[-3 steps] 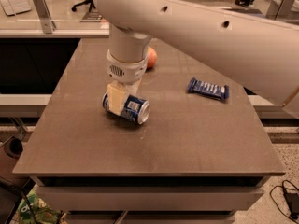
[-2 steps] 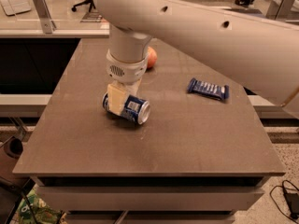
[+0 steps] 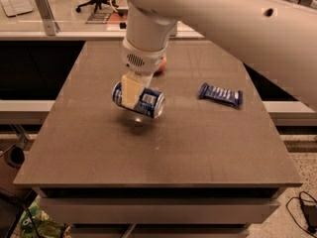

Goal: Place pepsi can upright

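Observation:
The pepsi can (image 3: pixel 145 102), blue with white print and silver ends, hangs on its side a little above the brown table (image 3: pixel 158 152), with its shadow on the table below it. My gripper (image 3: pixel 132 94) reaches down from the white arm and is shut on the can's middle. One pale finger (image 3: pixel 131 90) shows across the near side of the can. The other finger is hidden behind the can.
A flat blue snack bar wrapper (image 3: pixel 221 94) lies on the table to the right of the can. An orange round object (image 3: pixel 160 65) sits behind the gripper, partly hidden by the arm. The table's front edge runs along the bottom; a counter stands behind.
The can, which lay on the table in the gripper, is now lifted a little off the surface, still on its side. The camera view has not shifted.

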Controlling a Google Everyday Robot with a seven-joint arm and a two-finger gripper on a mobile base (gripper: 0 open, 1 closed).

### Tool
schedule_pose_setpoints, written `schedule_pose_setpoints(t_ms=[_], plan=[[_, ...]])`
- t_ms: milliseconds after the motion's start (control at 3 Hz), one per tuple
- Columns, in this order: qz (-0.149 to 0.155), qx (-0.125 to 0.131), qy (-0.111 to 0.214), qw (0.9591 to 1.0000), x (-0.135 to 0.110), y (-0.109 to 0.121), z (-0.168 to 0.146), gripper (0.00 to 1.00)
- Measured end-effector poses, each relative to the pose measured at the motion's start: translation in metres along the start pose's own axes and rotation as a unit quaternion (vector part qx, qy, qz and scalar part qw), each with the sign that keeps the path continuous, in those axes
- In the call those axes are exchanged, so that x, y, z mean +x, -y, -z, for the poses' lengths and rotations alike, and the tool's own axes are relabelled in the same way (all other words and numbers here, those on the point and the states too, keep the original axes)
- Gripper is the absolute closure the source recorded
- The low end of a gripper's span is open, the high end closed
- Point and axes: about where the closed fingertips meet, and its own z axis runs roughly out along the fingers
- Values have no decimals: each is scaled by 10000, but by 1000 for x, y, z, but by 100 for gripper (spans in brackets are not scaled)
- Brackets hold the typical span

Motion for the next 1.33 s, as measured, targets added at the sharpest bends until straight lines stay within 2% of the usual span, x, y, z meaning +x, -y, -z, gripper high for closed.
schedule_pose_setpoints(t_ms=[333, 667, 1000, 1333], plan=[[135, 45, 356, 9993, 2, 11, 22, 100], [393, -62, 950, 9947, -1, 19, 39, 100], [719, -216, 1647, 9835, -6, 20, 51, 100], [943, -357, 2234, 9695, -12, 16, 59, 100]])
